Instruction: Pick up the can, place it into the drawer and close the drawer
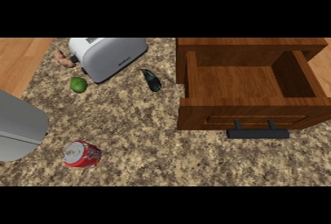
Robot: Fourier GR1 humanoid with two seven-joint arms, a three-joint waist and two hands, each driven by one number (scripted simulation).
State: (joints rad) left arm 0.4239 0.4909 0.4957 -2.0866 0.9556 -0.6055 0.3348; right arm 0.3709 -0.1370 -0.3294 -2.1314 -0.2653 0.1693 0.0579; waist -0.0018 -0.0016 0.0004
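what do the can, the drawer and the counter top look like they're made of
The can looks like painted metal: red glossy side with white marks and a silvery top. The drawer looks like varnished wood, brown with visible grain, and its handle is dark, metal or plastic. The counter top looks like speckled stone, perhaps granite.

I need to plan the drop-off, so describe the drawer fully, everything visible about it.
The drawer is a brown wooden box, pulled open at the upper right of the counter. Its inside looks bare: a flat wooden floor between raised side walls, with shadow along the right wall. The front panel faces the robot, has a recessed rectangular outline, and carries a dark bar handle on two short posts. Behind it is the matching wooden cabinet top. Nothing touches it, and no hand is near it.
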